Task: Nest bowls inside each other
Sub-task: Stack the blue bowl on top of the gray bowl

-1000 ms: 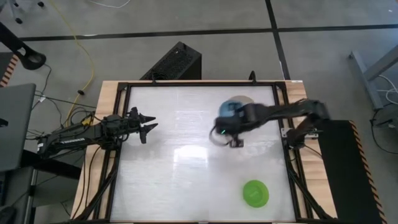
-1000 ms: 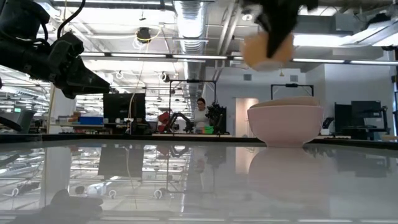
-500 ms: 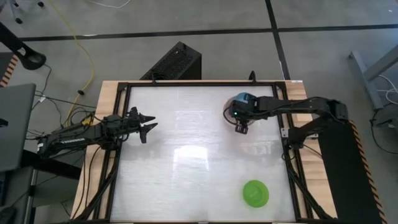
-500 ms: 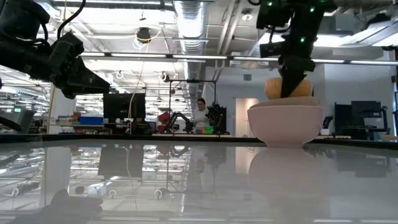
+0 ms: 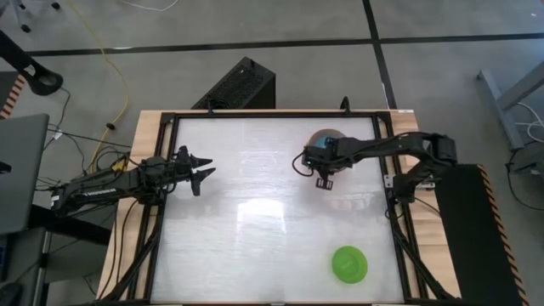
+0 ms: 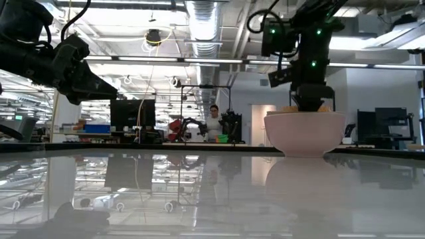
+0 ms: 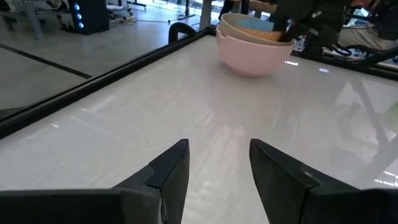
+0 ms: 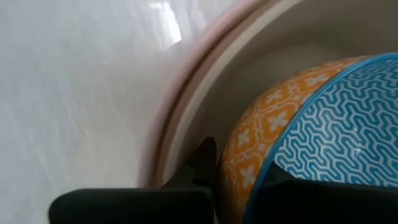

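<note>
glossy white table (image 5: 255,229), open workshop behind. near right, green bowl (image 5: 348,263) sits alone, well apart. left gripper (image 5: 202,171) hovers at left, fingers apart, empty. far right, right gripper (image 5: 324,176) reaches down into the stack (image 6: 305,131), clenched on the blue bowl (image 8: 339,130) rim, bowl inside the beige one.
</note>
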`<state>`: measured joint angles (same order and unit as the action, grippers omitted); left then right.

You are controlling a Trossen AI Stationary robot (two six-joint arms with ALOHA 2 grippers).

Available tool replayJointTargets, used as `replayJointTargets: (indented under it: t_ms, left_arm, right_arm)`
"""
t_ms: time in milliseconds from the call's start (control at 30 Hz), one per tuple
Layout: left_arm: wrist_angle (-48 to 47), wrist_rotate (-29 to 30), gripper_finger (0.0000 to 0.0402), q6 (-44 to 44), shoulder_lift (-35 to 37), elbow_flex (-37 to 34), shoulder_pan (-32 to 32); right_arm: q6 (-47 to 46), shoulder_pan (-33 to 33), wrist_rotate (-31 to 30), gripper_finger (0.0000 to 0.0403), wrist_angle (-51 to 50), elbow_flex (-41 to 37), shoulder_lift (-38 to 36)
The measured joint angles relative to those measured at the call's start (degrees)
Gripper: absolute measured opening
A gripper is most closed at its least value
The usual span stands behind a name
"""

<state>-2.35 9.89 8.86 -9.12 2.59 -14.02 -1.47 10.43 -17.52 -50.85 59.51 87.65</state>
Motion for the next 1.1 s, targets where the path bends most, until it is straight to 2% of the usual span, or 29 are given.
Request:
replayJointTargets:
  t_ms: [533, 800, 1100]
  left_arm:
    - [-0.2, 0.0, 0.0158, 0.9, 0.0, 0.0, 0.0]
    - [-0.3, 0.0, 0.0158, 1.0, 0.0, 0.0, 0.0]
    - [-0.4, 0.0, 0.0158, 1.0, 0.0, 0.0, 0.0]
  right_arm:
    - [1.5, 3.4, -0.1, 0.0041, 1.1, 0.0, -2.9]
    - [3.4, 7.0, 4.5, 0.0041, 7.0, -2.0, -2.9]
    - [3.4, 7.3, 4.7, 0.0041, 7.6, -3.0, -2.9]
